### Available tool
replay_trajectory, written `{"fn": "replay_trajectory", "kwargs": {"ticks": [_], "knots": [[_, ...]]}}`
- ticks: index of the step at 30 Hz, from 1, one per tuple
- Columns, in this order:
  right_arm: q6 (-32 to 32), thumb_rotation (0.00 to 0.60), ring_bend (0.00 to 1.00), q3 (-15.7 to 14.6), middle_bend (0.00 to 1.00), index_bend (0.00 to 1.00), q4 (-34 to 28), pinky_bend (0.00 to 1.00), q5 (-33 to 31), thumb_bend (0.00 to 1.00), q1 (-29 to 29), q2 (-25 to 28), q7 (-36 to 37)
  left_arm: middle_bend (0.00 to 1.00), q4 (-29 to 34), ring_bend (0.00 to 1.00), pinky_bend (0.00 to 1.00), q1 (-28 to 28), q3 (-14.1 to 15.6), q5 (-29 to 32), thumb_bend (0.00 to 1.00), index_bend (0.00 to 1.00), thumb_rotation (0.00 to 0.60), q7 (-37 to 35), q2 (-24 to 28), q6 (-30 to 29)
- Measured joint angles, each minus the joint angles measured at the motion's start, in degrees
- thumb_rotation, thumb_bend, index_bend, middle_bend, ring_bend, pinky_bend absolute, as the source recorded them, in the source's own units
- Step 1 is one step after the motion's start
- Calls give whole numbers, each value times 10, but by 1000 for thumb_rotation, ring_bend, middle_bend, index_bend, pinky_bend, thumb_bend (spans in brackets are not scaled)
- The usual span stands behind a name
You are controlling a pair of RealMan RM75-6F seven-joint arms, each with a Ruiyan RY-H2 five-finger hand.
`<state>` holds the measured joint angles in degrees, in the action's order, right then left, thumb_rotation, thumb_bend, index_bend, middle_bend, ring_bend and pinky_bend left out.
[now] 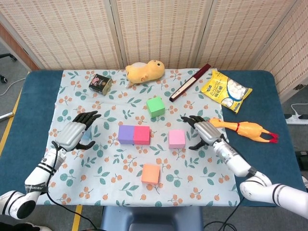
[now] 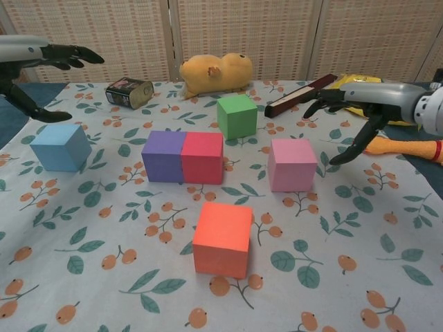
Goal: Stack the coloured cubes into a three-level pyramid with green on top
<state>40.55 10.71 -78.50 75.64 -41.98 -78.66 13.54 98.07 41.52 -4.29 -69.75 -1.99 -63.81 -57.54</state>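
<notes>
My left hand [image 1: 76, 133] hovers spread and empty over the blue cube [image 2: 60, 146] at frame left, my right hand [image 1: 204, 130] spread, empty beside the pink cube [image 1: 176, 138]; green cube [image 1: 155, 106] sits upper centre.

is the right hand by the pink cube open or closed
Open. The right hand holds nothing; its fingers are spread, just right of the pink cube, not touching it.

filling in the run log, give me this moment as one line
left robot hand: open over blue cube | right robot hand: open beside pink cube | purple cube touching red cube | nothing stacked
</notes>
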Motion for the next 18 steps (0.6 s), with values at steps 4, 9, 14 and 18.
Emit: {"fn": "replay_trajectory", "kwargs": {"ticks": [4, 9, 14, 18], "knots": [[-19, 600, 0, 4, 144, 24, 36, 73, -19, 0, -23, -41, -16, 0, 1, 0, 64, -8, -1, -15, 330, 86, 600, -18, 6, -2], [-26, 600, 0, 4, 154, 84, 63, 73, -35, 0, -34, -70, -35, 0, -1, 0, 63, -16, -3, -36, 332, 87, 600, -43, 10, 3], [-23, 600, 0, 1, 161, 164, 79, 76, -50, 0, -36, -86, -51, 0, -3, 0, 63, -22, -4, -51, 332, 86, 600, -55, 10, 5], [-22, 600, 0, 0, 164, 201, 85, 79, -59, 0, -38, -93, -58, 0, -5, 0, 63, -25, -9, -59, 332, 86, 600, -63, 11, 6]]}}
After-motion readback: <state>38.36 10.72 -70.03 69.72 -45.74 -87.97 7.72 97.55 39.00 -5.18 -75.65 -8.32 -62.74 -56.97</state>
